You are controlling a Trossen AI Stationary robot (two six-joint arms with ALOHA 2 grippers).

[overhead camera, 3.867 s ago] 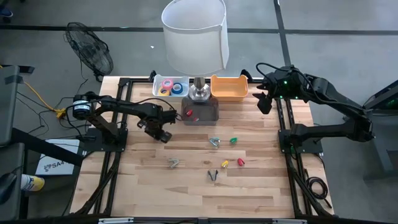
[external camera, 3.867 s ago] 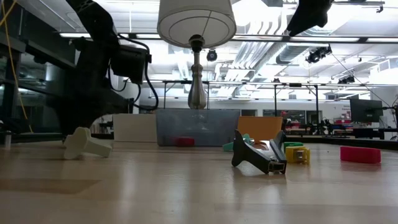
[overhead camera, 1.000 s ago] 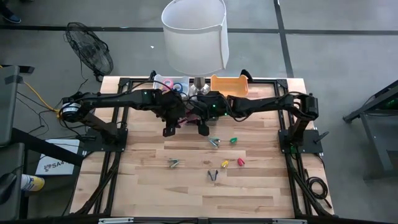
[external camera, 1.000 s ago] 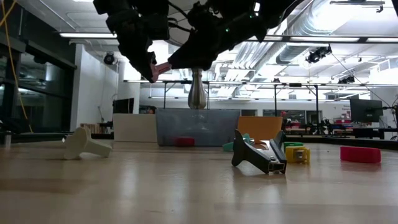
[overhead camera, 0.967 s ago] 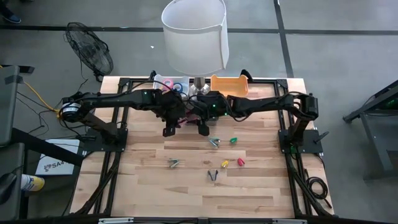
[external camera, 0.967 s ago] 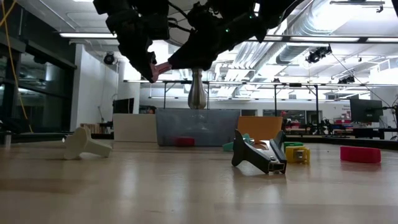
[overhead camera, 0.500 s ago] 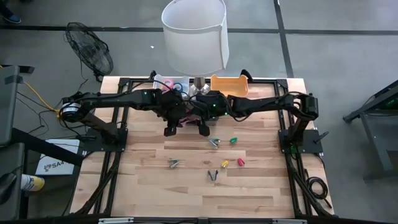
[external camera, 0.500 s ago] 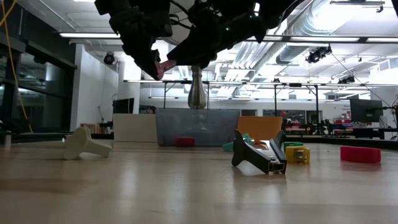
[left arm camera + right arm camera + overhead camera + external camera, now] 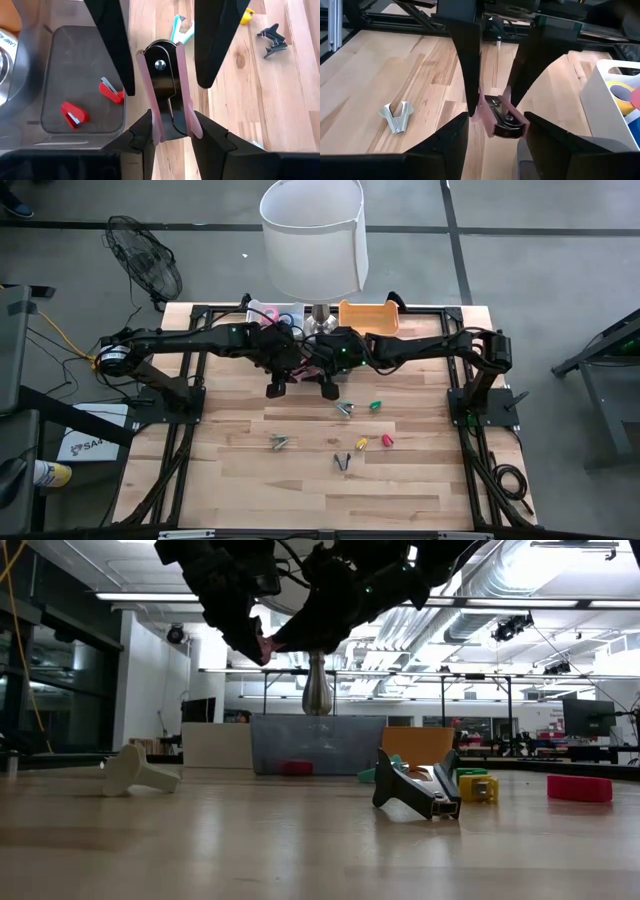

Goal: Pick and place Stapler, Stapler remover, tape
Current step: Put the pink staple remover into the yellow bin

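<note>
- While the left gripper (image 9: 277, 386) clamps the pink stapler remover (image 9: 164, 90) aloft over the table's (image 9: 420, 480) far middle, the right gripper (image 9: 327, 387) straddles it, fingers spread.
- Probably light, rigid and springy: pinch its flat sides.

a pink staple remover (image 9: 499, 116) sits between both grippers' fingers (image 9: 466, 60), seemingly gripped.

From the high view you look straight down on the whole pale wooden slatted table (image 9: 300, 470) and both arms. The low view puts you at tabletop level, facing across the wood into the room behind. Each wrist view looks close past its own dark fingers; both frame the same small pink-sided black stapler remover (image 9: 167, 95) (image 9: 499, 119), from opposing sides. You also find it in the low view (image 9: 264, 644), above the table.
</note>
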